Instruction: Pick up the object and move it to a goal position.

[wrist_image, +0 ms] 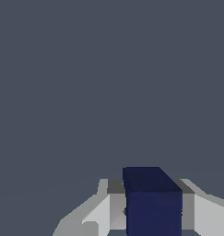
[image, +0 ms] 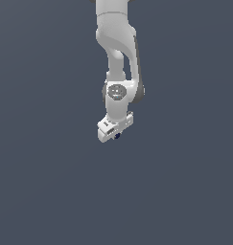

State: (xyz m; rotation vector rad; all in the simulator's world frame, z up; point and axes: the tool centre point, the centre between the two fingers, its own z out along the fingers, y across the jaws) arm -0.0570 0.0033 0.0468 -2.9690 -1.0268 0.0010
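Plain slate-grey background [image: 46,191] filling both views, no edges or markings. White arm [image: 117,48] dropping in from top centre of the exterior view, elbow bent, round wrist joint near frame centre. White gripper [image: 116,133] just below centre, tilted, lower end toward the exterior view's left. Dark navy block [image: 117,136] barely peeking out under the gripper there, tiny dark speck. In the wrist view, same block [wrist_image: 153,203] large at bottom centre-right, top face and front face visible, light grey fingers [wrist_image: 100,213] pressed flat against both sides. Closed snug on the block, no gap visible either side.
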